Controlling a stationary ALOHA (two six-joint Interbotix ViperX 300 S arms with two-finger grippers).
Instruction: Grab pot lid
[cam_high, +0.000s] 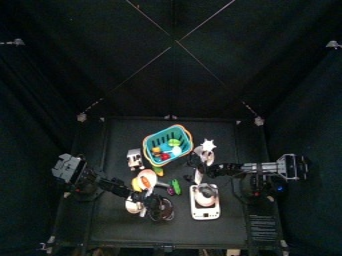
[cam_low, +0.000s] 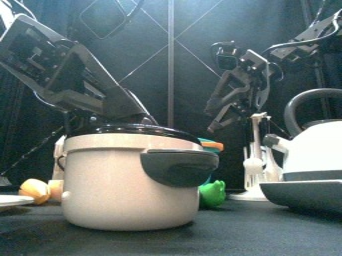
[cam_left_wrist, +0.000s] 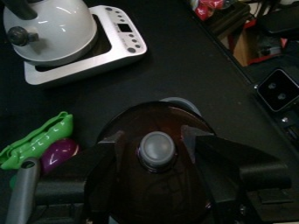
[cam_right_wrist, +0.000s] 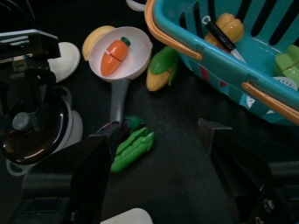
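The pot lid (cam_left_wrist: 152, 179) is dark glass with a grey knob (cam_left_wrist: 156, 150). It sits on a white pot (cam_low: 120, 180) at the table's front left, also in the top view (cam_high: 158, 208). My left gripper (cam_left_wrist: 158, 188) hangs right over the lid, jaws open, one on each side of the knob, not closed on it. In the front view the left arm (cam_low: 67, 65) slants down to the lid (cam_low: 134, 130). My right gripper (cam_right_wrist: 163, 175) (cam_high: 214, 165) is open and empty, held above the table right of the basket.
A white kettle (cam_left_wrist: 52, 31) on a white toy cooktop stands right of the pot. A teal basket (cam_right_wrist: 239, 66) of toy food is at the back. A green pea pod (cam_left_wrist: 33, 144), a purple toy (cam_left_wrist: 59, 156) and a white frying pan with a carrot (cam_right_wrist: 114, 54) lie nearby.
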